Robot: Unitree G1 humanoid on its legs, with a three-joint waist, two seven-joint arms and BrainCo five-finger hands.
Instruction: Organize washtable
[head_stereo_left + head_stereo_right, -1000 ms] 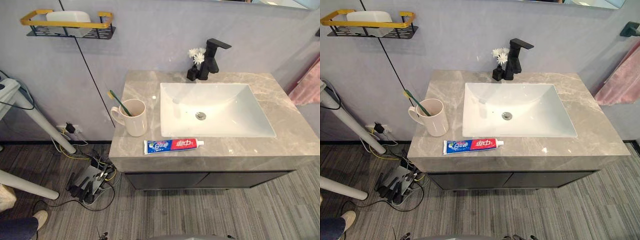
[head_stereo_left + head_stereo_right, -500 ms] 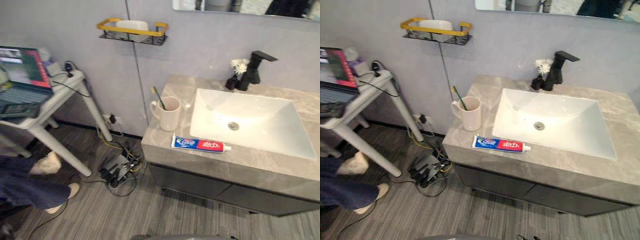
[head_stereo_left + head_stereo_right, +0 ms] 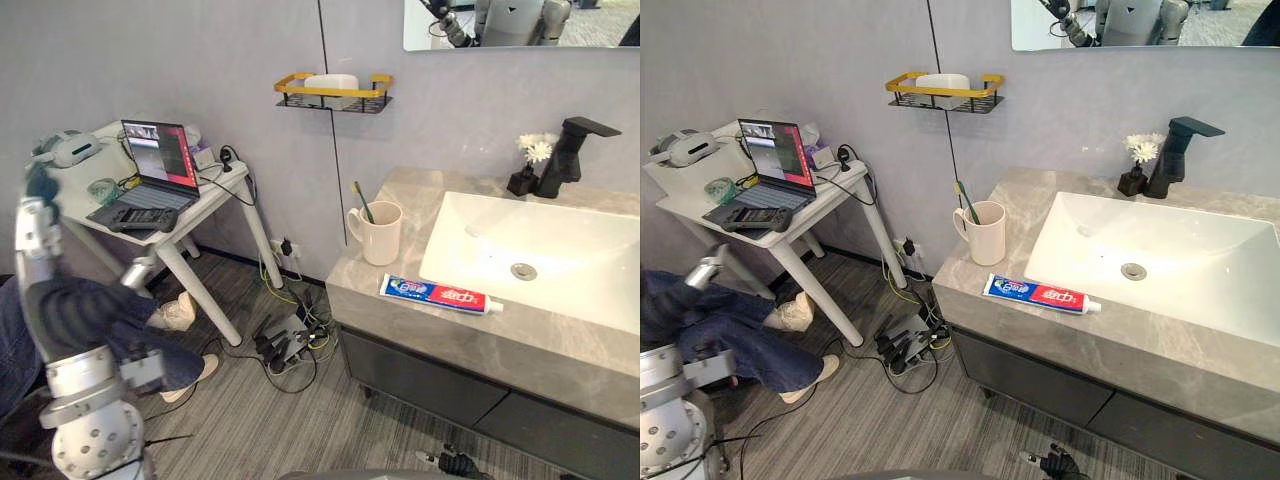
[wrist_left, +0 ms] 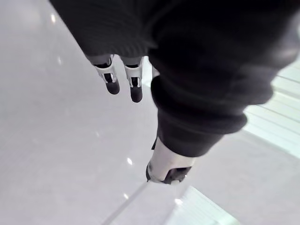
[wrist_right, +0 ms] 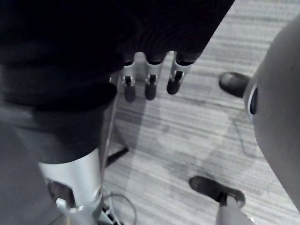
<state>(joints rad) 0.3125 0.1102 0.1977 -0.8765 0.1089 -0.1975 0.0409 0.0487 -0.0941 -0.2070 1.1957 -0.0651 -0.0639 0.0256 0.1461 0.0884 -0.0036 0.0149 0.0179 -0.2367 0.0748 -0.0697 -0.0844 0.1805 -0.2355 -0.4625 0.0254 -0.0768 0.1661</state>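
Grey stone bench carries a toothpaste tube lying loose along its front edge beside the sink, near the mug whose rim props the toothbrush, probably its home too, while the left robot hand and right robot hand are relaxed and empty.

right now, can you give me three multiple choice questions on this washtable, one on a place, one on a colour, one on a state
1. Where does the toothpaste tube lie?
A. on the countertop, in front of the basin
B. in the basin
C. on the floor

2. What colour is the faucet?
A. gold
B. black
C. white

3. How is the toothbrush kept?
A. flat on the countertop
B. lying in the basin
C. standing in the mug

Answers:
1 A, the tube lies along the countertop's front edge, outside the basin.
2 B, it is dark all over.
3 C, its handle sticks up out of the mug.
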